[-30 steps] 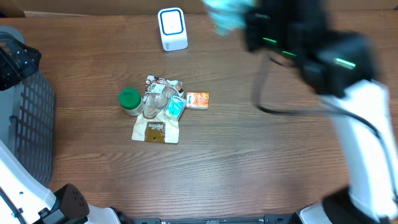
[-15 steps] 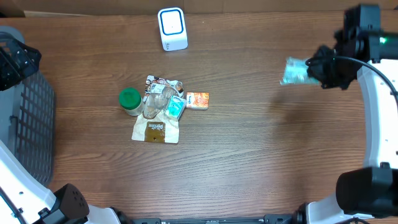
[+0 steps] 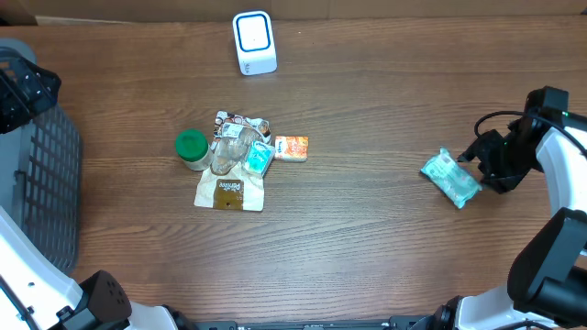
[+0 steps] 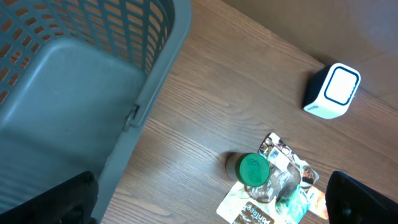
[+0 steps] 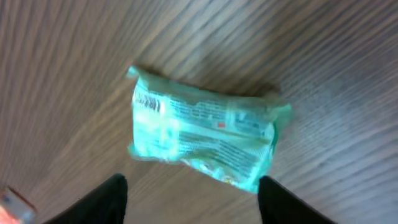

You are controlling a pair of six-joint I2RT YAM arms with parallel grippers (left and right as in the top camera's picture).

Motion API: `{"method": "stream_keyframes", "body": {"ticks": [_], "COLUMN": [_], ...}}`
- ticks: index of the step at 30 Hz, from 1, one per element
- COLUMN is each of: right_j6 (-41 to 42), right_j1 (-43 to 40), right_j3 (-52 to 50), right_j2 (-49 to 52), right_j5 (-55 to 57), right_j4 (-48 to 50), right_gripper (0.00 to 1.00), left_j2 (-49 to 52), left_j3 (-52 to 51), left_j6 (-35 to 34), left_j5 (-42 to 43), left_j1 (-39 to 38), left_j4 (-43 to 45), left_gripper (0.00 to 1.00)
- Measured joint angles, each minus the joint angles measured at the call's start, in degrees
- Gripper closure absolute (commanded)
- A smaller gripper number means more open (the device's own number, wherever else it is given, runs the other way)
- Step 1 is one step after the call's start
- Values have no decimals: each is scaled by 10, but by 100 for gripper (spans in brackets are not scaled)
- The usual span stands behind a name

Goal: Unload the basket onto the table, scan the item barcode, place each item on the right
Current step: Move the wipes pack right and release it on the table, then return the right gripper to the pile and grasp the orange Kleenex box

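Overhead, the teal packet [image 3: 450, 177] lies flat on the counter [image 3: 367, 238] at the right of the frame, just beside the right pincer [image 3: 479, 158], whose fingers stand apart and clamp nothing; the white scanner [image 3: 254, 42] sits well apart at the top centre. Right wrist view shows the barcode [image 5: 149, 102] face up at the packet's left end. Left pincer [image 4: 211, 190] hangs wide apart and empty, near the grey basket [image 4: 74, 93].
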Motion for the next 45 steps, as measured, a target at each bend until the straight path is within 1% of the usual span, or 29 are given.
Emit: {"method": "stream_keyframes", "body": {"ticks": [3,5,8,11,17,19,21,22,23,26,28,33,38,45], "right_j6": [-24,-35,-43,-35,35,65,96,114,129,174,206,254,272,278], "right_j1": [3,12,39,96,237,284,324,339,354,390,413,455,487,503], "right_j3": [36,80,142,165,165,165,165,165,165,165,165,165,165,165], "right_j2": [0,0,0,-2,14,33,60,72,85,123,146,190,222,234], "right_j5": [-10,-18,-40,-79,-115,-116,-112,-110,-107,-99,-92,-81,-71,-60], "right_j4": [-46,-70,-71,-29,70,100,133,148,165,216,249,275,278,261], "right_gripper": [30,31,34,40,57,59,64,66,70,74,75,78,78,79], "left_j2": [0,0,0,0,0,0,0,0,0,0,0,0,0,0], "left_j3": [0,0,0,0,0,0,0,0,0,0,0,0,0,0], "left_j6": [0,0,0,0,0,0,0,0,0,0,0,0,0,0], "left_j5": [0,0,0,0,0,0,0,0,0,0,0,0,0,0], "left_j1": [0,0,0,0,0,0,0,0,0,0,0,0,0,0], "left_j4": [0,0,0,0,0,0,0,0,0,0,0,0,0,0], "left_gripper": [1,1,0,0,1,1,0,0,0,0,0,1,0,0]}}
